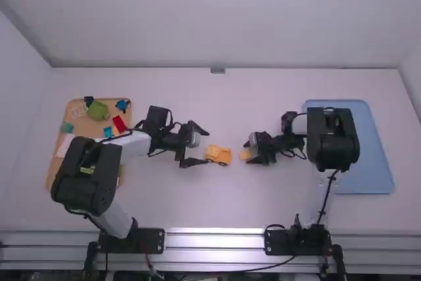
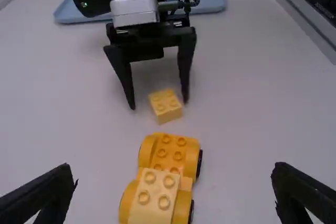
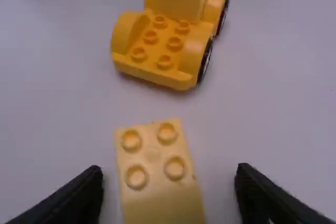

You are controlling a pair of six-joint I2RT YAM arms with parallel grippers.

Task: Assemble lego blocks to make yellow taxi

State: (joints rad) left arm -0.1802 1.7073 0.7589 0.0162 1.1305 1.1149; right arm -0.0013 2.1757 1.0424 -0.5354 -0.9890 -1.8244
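Likely calls for closing the black two-fingered right end effector [image 3: 169,171], spread on either side of the small pale-yellow plastic brick [image 3: 161,200], near the wheeled yellow plastic chassis [image 3: 160,43].

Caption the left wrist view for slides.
Right arm's black gripper open either side of a yellow plastic four-stud block, near a wheeled orange-yellow plastic chassis.

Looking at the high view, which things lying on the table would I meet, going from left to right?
The tan tray, the yellow car base with a block on it, the loose yellow block, the blue tray.
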